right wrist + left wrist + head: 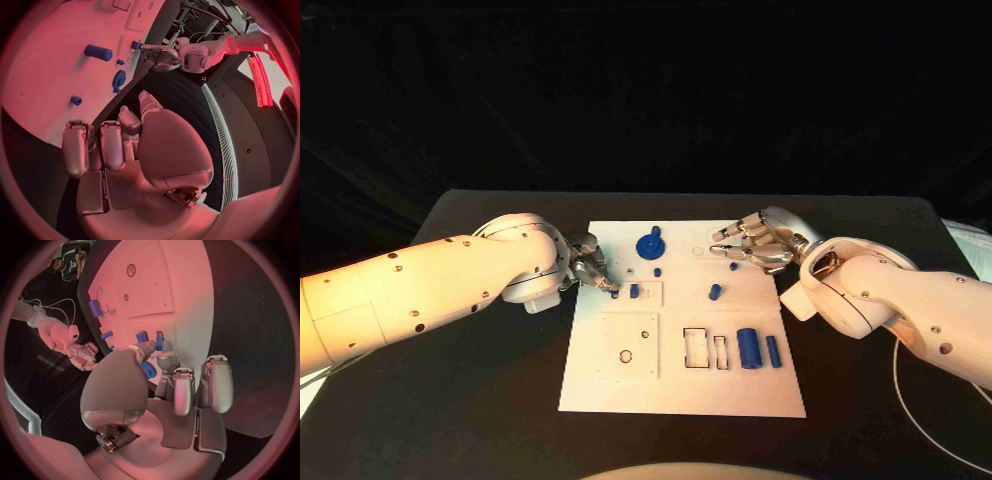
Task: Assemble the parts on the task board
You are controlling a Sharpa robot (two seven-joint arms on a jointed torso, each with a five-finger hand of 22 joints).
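While no writing legible, task board point(678, 385) bears blue parts point(749, 349).

Robotics lab test setup: black table point(473, 400) against black backdrop cloth point(646, 90), white task board point(678, 385) with blue parts, loose cable point(913, 400) trailing across the tabletop.
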